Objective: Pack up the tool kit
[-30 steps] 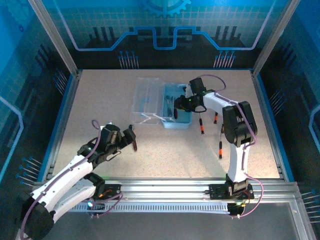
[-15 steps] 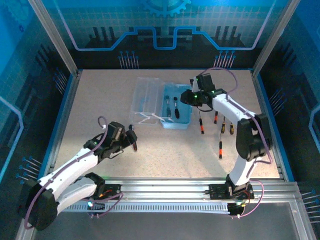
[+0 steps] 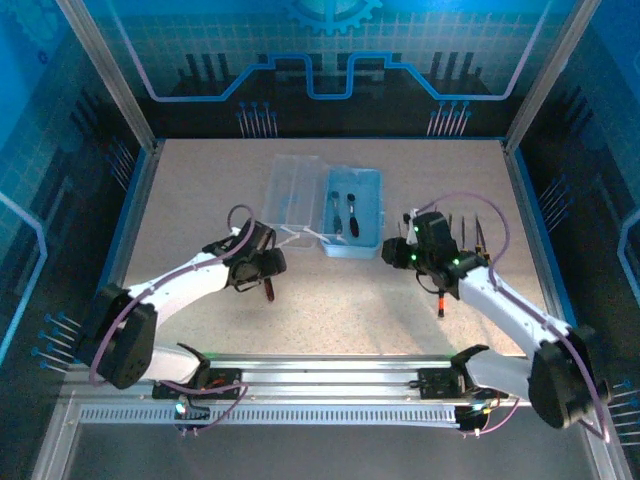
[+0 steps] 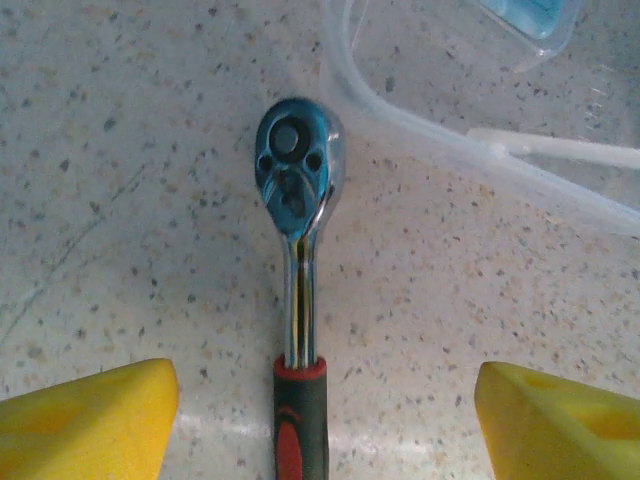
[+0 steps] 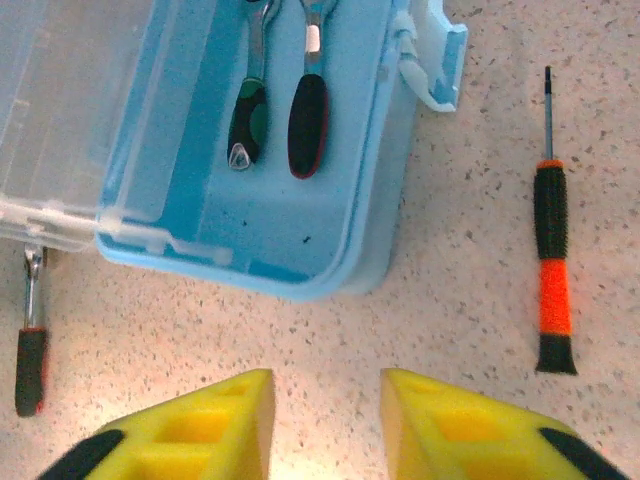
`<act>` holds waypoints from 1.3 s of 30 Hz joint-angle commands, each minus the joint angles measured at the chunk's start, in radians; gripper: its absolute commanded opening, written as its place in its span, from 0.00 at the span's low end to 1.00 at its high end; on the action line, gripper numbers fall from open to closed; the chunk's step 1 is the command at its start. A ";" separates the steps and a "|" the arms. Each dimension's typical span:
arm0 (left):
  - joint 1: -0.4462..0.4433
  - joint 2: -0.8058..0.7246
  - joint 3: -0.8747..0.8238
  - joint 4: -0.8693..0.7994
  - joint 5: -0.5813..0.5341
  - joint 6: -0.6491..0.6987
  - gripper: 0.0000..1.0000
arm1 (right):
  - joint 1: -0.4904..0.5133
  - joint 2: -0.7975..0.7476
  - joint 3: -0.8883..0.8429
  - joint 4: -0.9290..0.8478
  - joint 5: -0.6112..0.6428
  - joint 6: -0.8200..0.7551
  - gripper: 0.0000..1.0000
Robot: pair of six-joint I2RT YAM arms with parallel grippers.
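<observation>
The tool kit (image 3: 368, 200) is a light-blue case, open at mid-table, with its clear lid (image 3: 293, 190) folded out to the left. Two dark-handled tools (image 5: 248, 110) (image 5: 308, 110) lie side by side inside the case (image 5: 200, 195). A chrome ratchet (image 4: 297, 170) with a black-and-red handle lies on the table beside the lid's edge (image 4: 470, 150). My left gripper (image 4: 320, 420) is open, low over that handle, with one yellow finger (image 4: 85, 420) on each side and not touching it. My right gripper (image 5: 325, 430) is open over bare table, just near of the case.
A black-and-orange screwdriver (image 5: 551, 265) lies right of the case, and another (image 3: 441, 300) lies on the table under my right arm. The same ratchet (image 5: 30, 350) also appears near the lid's front corner. Metal frame posts and rails border the table.
My left arm has reached forward and right until its gripper hangs over the ratchet, jaws a little narrower. My right gripper has pulled back from the case toward the near right.
</observation>
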 commanded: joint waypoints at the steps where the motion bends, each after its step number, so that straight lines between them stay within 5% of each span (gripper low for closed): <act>1: 0.012 0.069 0.057 0.010 -0.039 0.076 0.73 | 0.026 -0.123 -0.094 0.020 0.048 0.048 0.46; 13: 0.073 0.256 0.158 0.021 -0.007 0.128 0.36 | 0.031 -0.295 -0.202 -0.006 0.062 0.093 0.51; 39: 0.062 0.269 0.026 0.052 0.010 0.107 0.26 | 0.035 -0.236 -0.200 0.062 0.044 0.117 0.50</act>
